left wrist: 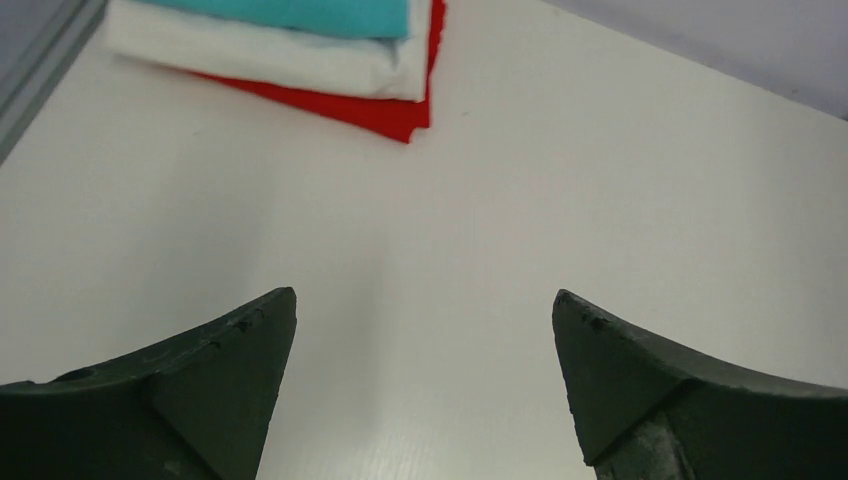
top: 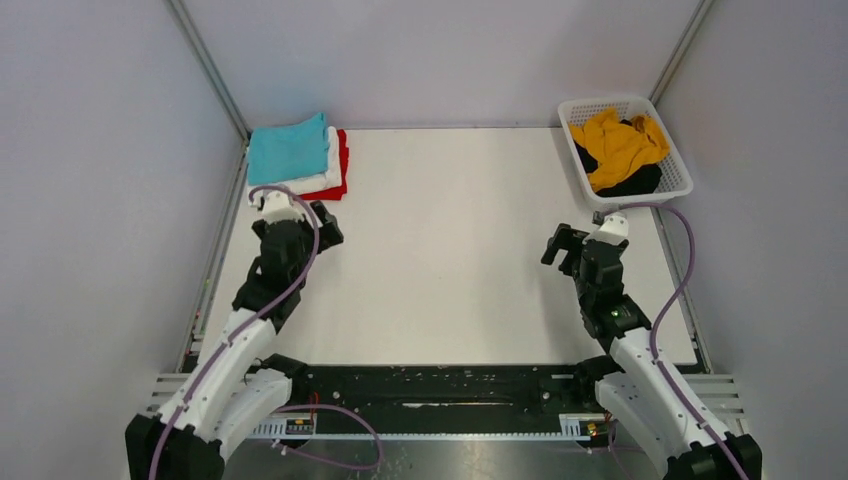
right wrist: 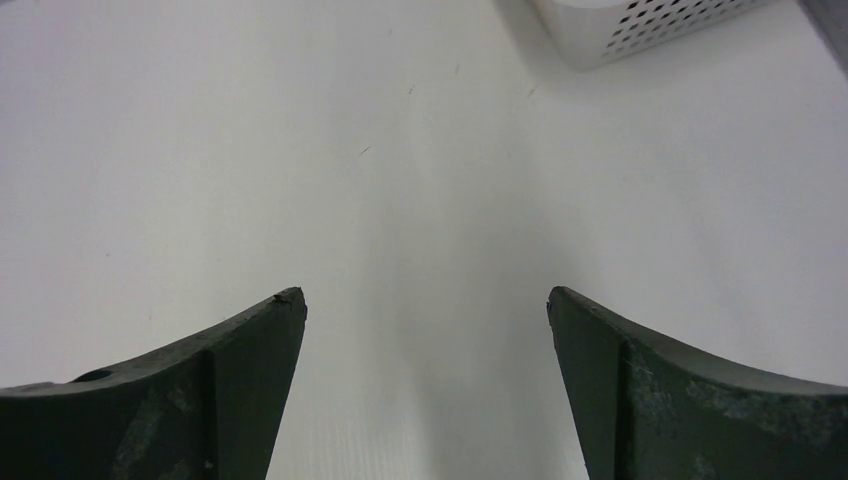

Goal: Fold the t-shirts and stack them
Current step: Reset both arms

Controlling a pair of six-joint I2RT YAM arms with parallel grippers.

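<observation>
A folded stack lies at the table's back left corner: the turquoise t-shirt (top: 288, 150) on top, the white t-shirt (top: 318, 183) under it, the red t-shirt (top: 342, 165) at the bottom. The stack also shows at the top of the left wrist view: turquoise (left wrist: 320, 12), white (left wrist: 280, 55), red (left wrist: 370, 108). The mustard-yellow t-shirt (top: 620, 145) and the black t-shirt (top: 635, 183) lie crumpled in the basket. My left gripper (top: 322, 225) (left wrist: 424, 294) is open and empty, just in front of the stack. My right gripper (top: 562, 247) (right wrist: 425, 292) is open and empty, in front of the basket.
The white lattice basket (top: 600, 102) stands at the back right corner; its corner shows in the right wrist view (right wrist: 640, 25). The white table (top: 450, 250) is walled in by grey panels on three sides. A black rail runs along the near edge.
</observation>
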